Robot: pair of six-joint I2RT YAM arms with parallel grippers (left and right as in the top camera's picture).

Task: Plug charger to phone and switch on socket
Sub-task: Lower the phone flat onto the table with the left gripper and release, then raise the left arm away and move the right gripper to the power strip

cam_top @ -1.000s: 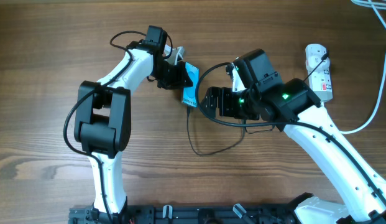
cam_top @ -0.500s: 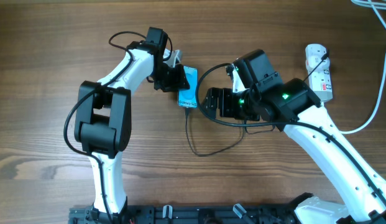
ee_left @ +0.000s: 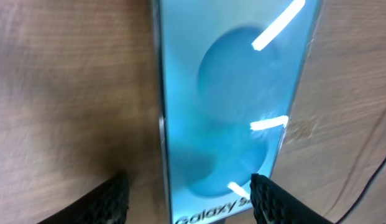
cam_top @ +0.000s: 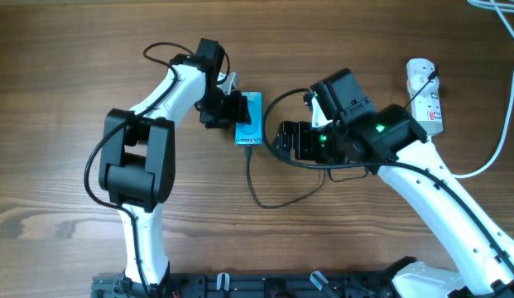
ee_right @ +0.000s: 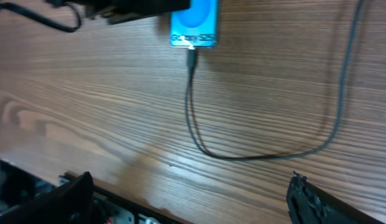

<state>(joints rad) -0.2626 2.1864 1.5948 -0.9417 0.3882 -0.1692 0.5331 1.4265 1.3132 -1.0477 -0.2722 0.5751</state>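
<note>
The phone (cam_top: 251, 132) lies flat on the wooden table, cyan screen up, its white lettered strip toward the front. The charger's black connector (ee_right: 191, 57) sits in the phone's (ee_right: 194, 22) lettered end, and its thin cable (cam_top: 269, 201) loops over the table toward the right arm. My left gripper (cam_top: 241, 116) is open astride the phone (ee_left: 236, 106); one finger (ee_left: 109, 199) stands clear of its edge, the other (ee_left: 273, 199) is at its far edge. My right gripper (cam_top: 279, 141) is open and holds nothing, just right of the phone. The white socket (cam_top: 425, 95) lies at the far right.
A thick white cord (cam_top: 501, 124) curves along the right table edge beside the socket. A black plug (cam_top: 430, 79) sits in the socket's far end. The black base rail (cam_top: 265, 285) runs along the table's front edge.
The left jaws have spread apart and let go of the phone. The phone went from tilted to lying flat, a little nearer the front. The right arm has barely moved.
</note>
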